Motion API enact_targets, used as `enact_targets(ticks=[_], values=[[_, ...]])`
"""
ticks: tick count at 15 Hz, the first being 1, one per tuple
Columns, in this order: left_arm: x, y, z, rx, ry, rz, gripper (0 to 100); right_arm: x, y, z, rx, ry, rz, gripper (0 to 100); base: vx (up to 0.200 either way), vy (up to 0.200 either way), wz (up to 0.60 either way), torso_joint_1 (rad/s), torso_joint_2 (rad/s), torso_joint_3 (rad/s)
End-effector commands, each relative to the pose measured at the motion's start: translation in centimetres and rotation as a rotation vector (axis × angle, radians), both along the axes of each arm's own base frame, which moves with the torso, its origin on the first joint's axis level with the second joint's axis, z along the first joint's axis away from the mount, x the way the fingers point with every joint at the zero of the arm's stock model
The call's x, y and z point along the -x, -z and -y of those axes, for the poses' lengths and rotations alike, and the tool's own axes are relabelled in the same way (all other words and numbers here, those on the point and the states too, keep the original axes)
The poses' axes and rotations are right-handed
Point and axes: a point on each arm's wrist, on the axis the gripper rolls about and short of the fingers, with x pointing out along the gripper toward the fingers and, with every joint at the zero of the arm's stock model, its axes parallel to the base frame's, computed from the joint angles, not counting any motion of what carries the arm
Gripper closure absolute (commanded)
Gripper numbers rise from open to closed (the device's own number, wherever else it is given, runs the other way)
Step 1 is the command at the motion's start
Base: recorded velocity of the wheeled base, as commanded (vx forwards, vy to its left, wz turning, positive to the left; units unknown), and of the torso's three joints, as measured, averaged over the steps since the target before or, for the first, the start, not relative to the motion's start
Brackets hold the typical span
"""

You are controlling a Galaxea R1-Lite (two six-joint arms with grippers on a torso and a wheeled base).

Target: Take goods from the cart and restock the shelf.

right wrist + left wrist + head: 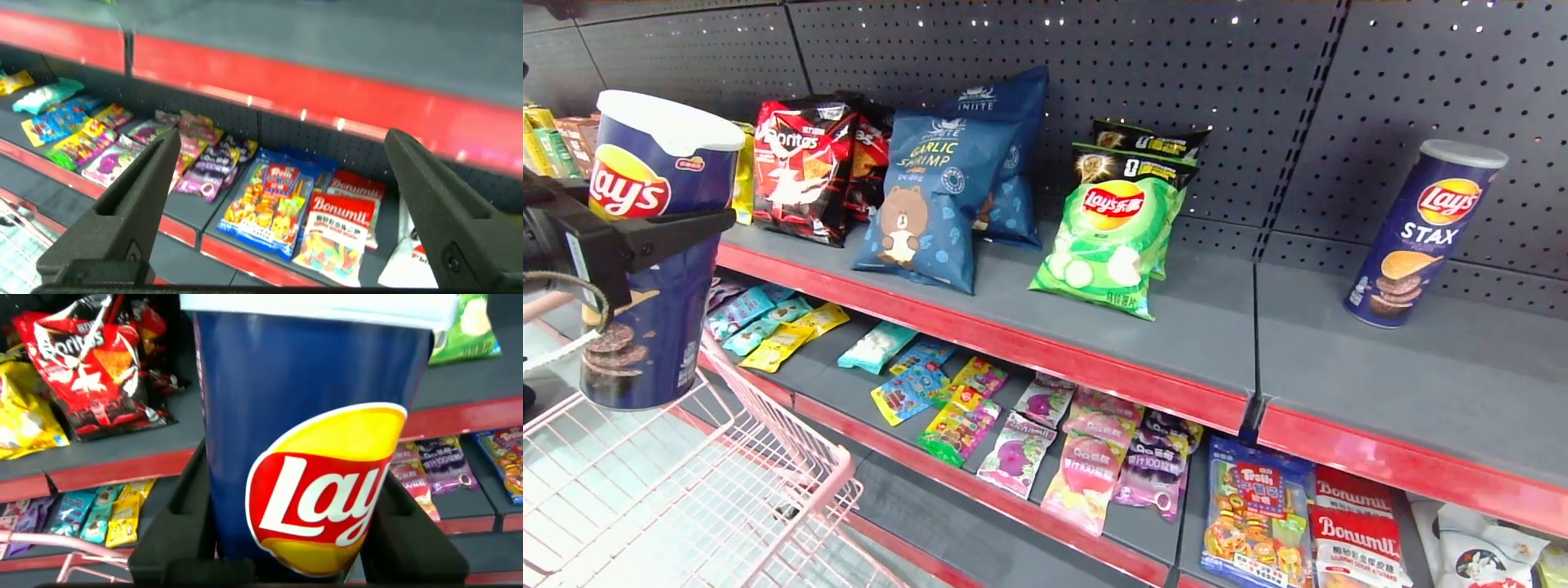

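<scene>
Mid-transfer, the left claw [296, 539] pinches a tall blue white-lidded crisp tube [645, 335] above the pink wire cart [837, 469], right claw [282, 139] spread; it likely next needs standing on the grey shelf [1339, 351].

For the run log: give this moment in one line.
left gripper: jaws shut on blue chip canister over pink cart | right gripper: jaws open | shelf: matching canister upright

A tall dark-blue chip can [670, 310] with a white lid and a red-and-yellow logo is held upright, clamped around its middle by the left gripper [678, 233]. It hangs over the pink wire cart [837, 469], on the side nearest the grey, red-edged shelf [1217, 327]. A matching can [1421, 233] stands toward the back of the shelf's right-hand board.
</scene>
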Motion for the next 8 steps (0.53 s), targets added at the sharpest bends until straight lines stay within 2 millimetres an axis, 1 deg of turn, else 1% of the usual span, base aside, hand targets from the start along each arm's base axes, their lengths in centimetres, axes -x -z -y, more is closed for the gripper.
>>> enact_targets(ticks=[1,3,8], values=[[-0.14,0.09,0.01,-0.001,0.001,-0.004,100,0.0,0.0,0.0,0.001,0.0,0.0,0,0.0,0.0,0.0,0.266,-0.61,-0.334],[-0.14,0.04,0.01,-0.001,0.001,-0.003,100,0.0,0.0,0.0,0.001,0.0,0.0,0,0.0,0.0,0.0,0.251,-0.57,-0.305],[-0.13,-0.18,0.01,-0.001,0.001,0.005,100,0.0,0.01,0.0,-0.001,0.0,-0.001,0,0.0,0.0,0.0,0.187,-0.4,-0.219]])
